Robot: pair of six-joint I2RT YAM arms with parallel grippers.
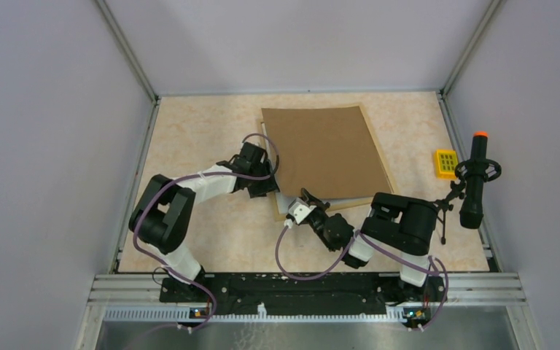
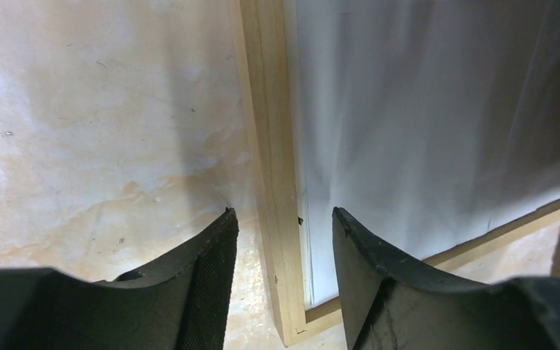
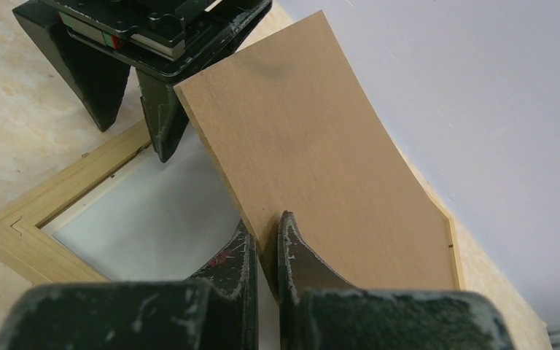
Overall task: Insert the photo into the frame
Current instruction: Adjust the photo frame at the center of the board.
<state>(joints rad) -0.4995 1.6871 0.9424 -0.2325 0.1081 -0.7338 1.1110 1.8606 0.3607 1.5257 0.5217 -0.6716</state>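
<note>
the table [image 1: 189, 146] fills your top view, and the biggest thing on it is the brown board [image 1: 324, 149], lying over most of the frame [image 2: 273, 182] and bowed, its near edge raised off the frame while its far edge stays down. the frame lies flat on the table under the board, with only its near left corner and thin strips of moulding showing. inside that corner you see a white sheet [image 2: 423, 124]. you cannot tell where the photo is; no view shows it. your left claw [image 2: 284, 215] is wide and holds nothing. it straddles the frame's left moulding, with one finger over the bare table outside and the other over the white sheet inside. whether either finger touches down you cannot tell. your right claw [image 3: 266, 226] is clamped on the board's near edge, holding that edge tilted up above the sheet, and the board's near left corner sits just beside your left claw's fingers. a black handle [image 1: 476, 179] with an orange tip stands at the right edge, a small yellow block [image 1: 446, 162] near it.
</note>
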